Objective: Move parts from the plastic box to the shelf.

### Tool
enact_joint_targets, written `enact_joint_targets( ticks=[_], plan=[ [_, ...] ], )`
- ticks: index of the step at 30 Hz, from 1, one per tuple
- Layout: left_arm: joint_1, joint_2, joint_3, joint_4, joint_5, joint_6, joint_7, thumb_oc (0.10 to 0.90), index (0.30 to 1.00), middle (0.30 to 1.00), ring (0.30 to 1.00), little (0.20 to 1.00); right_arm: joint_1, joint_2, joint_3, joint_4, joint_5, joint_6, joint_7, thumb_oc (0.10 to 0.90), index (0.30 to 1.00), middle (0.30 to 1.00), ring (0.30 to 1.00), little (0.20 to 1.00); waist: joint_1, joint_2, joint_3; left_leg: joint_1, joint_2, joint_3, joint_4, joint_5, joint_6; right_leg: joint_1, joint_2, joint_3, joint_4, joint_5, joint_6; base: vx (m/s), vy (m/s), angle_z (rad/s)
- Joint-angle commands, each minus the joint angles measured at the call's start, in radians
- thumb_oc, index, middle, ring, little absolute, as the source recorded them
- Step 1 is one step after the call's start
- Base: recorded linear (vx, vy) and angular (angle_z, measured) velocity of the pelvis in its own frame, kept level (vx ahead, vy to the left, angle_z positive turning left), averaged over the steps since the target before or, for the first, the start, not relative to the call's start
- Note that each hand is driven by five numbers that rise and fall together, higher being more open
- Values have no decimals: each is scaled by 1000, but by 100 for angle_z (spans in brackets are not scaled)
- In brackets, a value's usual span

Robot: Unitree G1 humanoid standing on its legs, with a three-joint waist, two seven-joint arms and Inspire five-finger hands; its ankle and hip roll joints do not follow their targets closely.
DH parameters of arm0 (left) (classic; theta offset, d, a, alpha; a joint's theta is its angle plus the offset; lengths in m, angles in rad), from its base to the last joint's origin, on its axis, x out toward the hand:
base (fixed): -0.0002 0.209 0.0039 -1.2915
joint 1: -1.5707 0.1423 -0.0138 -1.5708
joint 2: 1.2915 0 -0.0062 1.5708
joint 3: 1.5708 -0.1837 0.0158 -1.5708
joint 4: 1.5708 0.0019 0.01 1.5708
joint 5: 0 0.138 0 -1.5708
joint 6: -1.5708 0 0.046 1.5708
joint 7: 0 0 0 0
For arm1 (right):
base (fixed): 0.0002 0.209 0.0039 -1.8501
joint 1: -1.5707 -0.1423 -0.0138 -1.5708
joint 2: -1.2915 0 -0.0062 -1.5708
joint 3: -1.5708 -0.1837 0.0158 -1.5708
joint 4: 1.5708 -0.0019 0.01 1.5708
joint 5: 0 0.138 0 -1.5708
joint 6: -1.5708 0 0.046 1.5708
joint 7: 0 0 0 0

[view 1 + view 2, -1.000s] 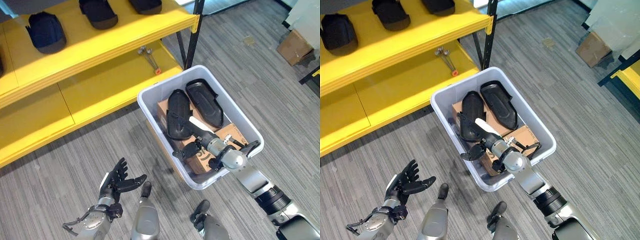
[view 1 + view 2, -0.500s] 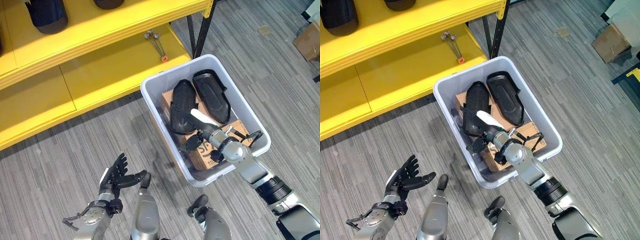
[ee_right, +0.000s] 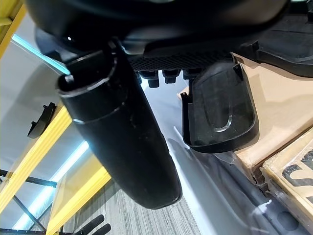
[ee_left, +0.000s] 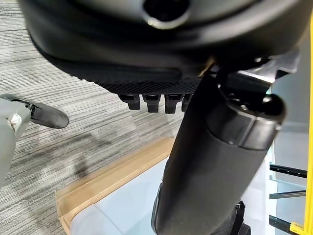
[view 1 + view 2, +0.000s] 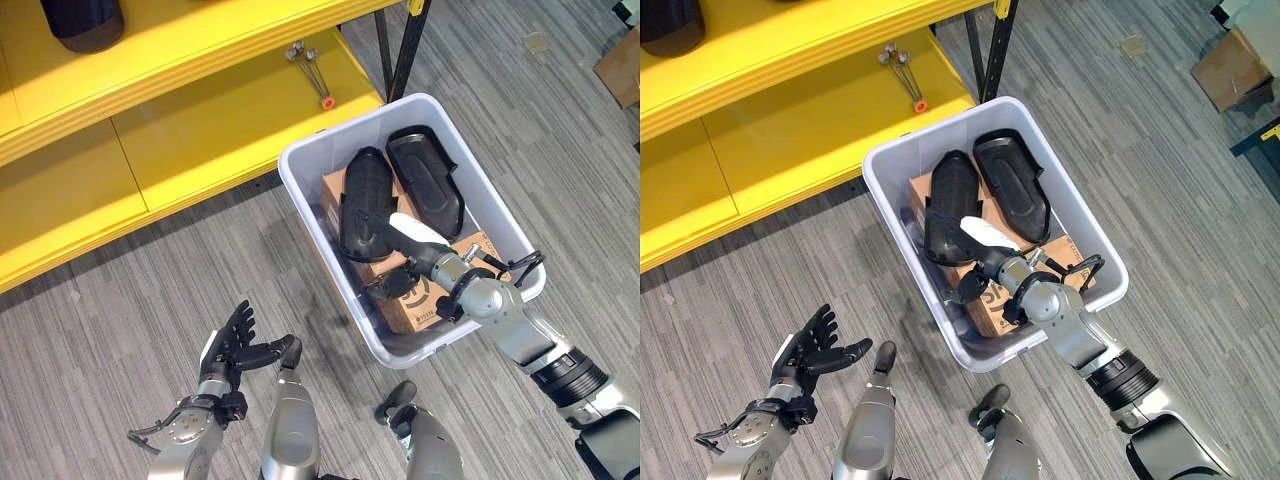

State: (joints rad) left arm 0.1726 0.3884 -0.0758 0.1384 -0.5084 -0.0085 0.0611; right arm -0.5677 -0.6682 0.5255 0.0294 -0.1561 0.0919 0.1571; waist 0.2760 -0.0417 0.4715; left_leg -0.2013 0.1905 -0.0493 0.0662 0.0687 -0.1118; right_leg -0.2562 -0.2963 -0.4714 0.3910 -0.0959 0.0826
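The white plastic box (image 5: 300, 190) stands on the floor before the yellow shelf (image 5: 150, 130). Two long black moulded parts lie in it on brown cartons (image 5: 440, 300): one on the left (image 5: 365, 205), one on the right (image 5: 425, 190). My right hand (image 5: 392, 285) reaches into the box at the near end of the left part (image 3: 220, 112). Its fingers are straight, its black thumb sticks out, and it holds nothing. My left hand (image 5: 232, 345) hovers open over the floor, near the box's left side.
A black part (image 5: 80, 15) rests on the shelf's upper board, and a small tool with a red tip (image 5: 312, 78) lies on the lower board. The shelf's black post (image 5: 395, 60) stands just behind the box. A cardboard carton (image 5: 1230, 65) sits on the floor at far right.
The whole view has shifted, so the camera moved. My right hand stays over the near end of the left black part, slightly deeper in the box. The left hand keeps its pose.
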Motion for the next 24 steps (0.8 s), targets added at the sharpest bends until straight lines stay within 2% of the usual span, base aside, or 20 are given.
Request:
enact_joint_targets(
  ticks=[1, 24],
  plan=[
    [27, 67, 19, -123, -44, -88, 7, 900, 1000, 1000, 1000, 1000, -160, -13, 1, -76, -2, -78, -25, 900, 1000, 1000, 1000, 1000, -3, -34, -21, -50, 23, 2, -25, 39, 19, 176, -14, 31, -153, 17, 32, 0, 0, 0],
    [18, 76, 5, -120, -59, -102, 25, 900, 1000, 1000, 1000, 1000, -235, -64, 29, 45, -93, -66, -67, 900, 1000, 1000, 1000, 1000, 6, -20, 22, -83, 17, -7, -25, 51, 25, 135, -23, 26, -120, 15, 32, -1, 0, 1]
  ],
)
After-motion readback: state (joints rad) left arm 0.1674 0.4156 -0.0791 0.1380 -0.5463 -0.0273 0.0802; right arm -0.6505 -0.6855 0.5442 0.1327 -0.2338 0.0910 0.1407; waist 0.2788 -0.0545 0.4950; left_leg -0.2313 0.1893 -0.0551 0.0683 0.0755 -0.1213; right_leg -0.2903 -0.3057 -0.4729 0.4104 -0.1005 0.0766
